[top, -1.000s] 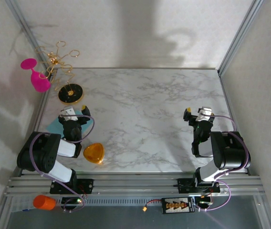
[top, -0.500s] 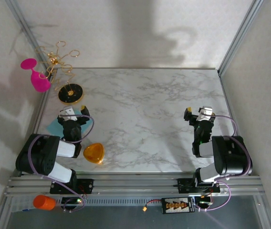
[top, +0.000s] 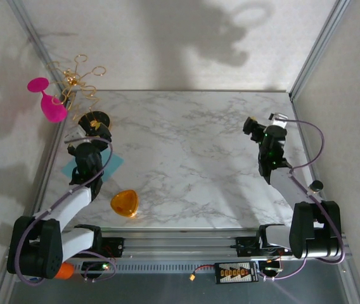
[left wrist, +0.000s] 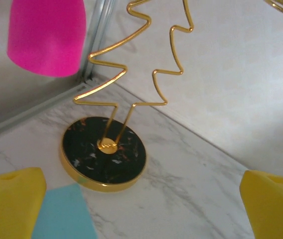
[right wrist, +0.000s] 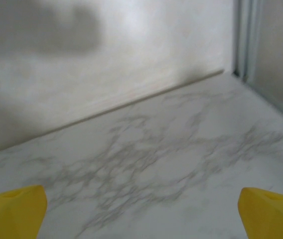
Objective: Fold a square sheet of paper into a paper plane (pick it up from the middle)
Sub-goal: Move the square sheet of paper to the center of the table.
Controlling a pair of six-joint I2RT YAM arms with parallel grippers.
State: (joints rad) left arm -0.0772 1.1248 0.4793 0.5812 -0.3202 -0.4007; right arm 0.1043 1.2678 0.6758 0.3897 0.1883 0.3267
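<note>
The marble desk [top: 192,158] carries everything, and no fold has been made. My left gripper [top: 86,130] hovers at the left of the overhead frame, jaws spread wide and empty. It points past the sheet towards the gold wire stand [left wrist: 104,152], so I judge it needs to draw back to reach the middle. My right gripper [top: 265,123] hangs over bare marble at upper right, jaws equally spread and empty, presumably waiting to help crease. The square sheet of paper [left wrist: 64,216] lies flat, partly under my left arm, at the lower left of the wrist view. The pink glass [top: 48,101] and the orange piece [top: 124,202] sit out of the way.
</note>
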